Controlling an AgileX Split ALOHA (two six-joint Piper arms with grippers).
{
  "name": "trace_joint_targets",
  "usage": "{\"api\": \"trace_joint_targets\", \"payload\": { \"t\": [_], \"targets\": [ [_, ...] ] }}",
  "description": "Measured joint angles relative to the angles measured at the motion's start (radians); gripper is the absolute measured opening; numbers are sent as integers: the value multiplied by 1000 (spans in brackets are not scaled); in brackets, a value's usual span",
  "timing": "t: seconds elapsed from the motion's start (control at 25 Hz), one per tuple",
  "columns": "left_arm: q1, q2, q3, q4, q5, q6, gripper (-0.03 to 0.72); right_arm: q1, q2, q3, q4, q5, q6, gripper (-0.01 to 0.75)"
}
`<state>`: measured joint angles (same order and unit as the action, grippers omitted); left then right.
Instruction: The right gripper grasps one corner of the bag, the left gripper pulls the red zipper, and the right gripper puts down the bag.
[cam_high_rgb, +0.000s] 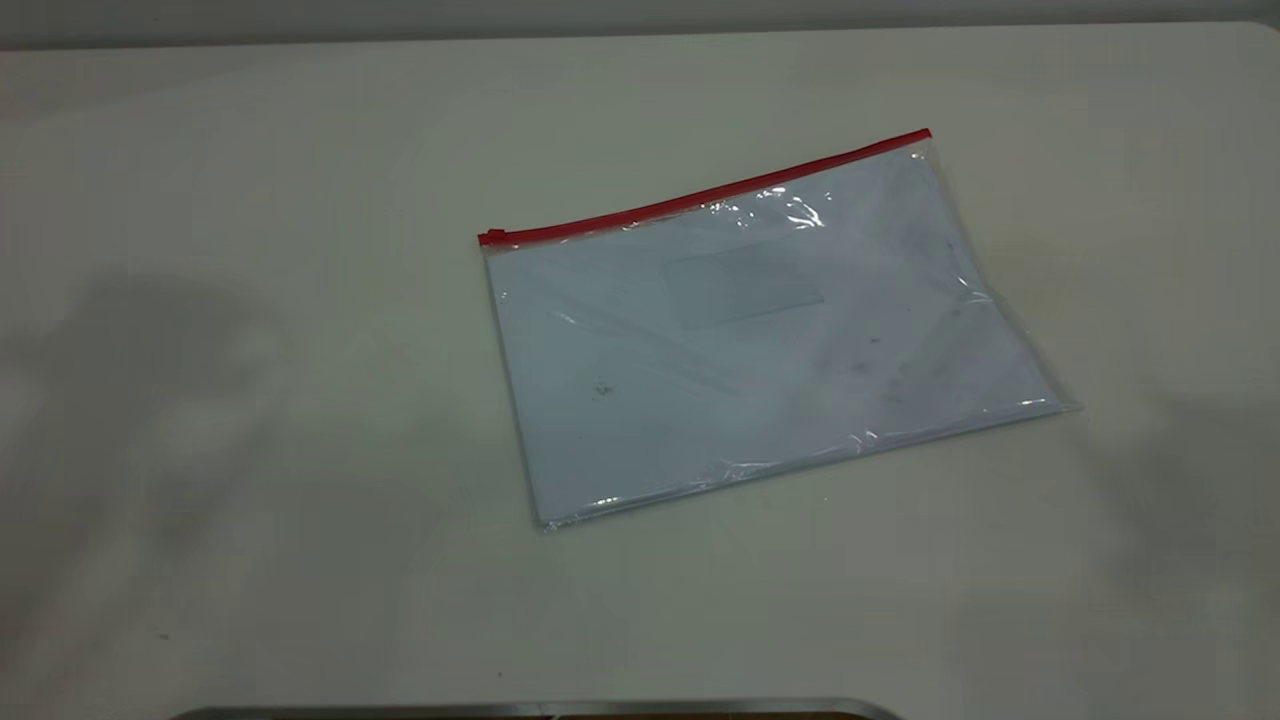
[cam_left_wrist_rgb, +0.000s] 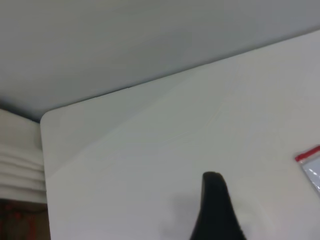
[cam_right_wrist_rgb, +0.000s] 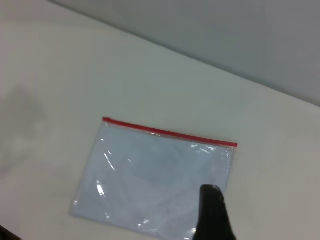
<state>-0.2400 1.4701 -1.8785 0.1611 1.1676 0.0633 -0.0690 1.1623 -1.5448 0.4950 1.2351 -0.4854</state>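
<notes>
The bag (cam_high_rgb: 760, 330) lies flat on the white table (cam_high_rgb: 250, 400), clear plastic with white paper inside, right of the middle. The red zipper (cam_high_rgb: 700, 195) runs along its far long edge, with the slider tab (cam_high_rgb: 492, 237) at the left end. Neither gripper shows in the exterior view. In the right wrist view the right gripper (cam_right_wrist_rgb: 212, 210) is a black tip hovering over a corner of the bag (cam_right_wrist_rgb: 155, 175), away from the zipper (cam_right_wrist_rgb: 170, 133). In the left wrist view the left gripper (cam_left_wrist_rgb: 215, 205) is over bare table, with the bag's zipper corner (cam_left_wrist_rgb: 307, 154) off to one side.
A metal strip (cam_high_rgb: 540, 710) runs along the table's near edge. The left wrist view shows a rounded table corner (cam_left_wrist_rgb: 45, 120) and a grey wall (cam_left_wrist_rgb: 150, 40) behind it. Soft arm shadows fall on the table at the left and right.
</notes>
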Motion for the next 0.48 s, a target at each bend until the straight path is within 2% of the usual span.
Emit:
{"api": "trace_joint_targets", "payload": {
  "t": [0.48],
  "targets": [
    [0,-586,609,-2,0,-76,586,0,-409,383,2,0,76,574]
  ]
}}
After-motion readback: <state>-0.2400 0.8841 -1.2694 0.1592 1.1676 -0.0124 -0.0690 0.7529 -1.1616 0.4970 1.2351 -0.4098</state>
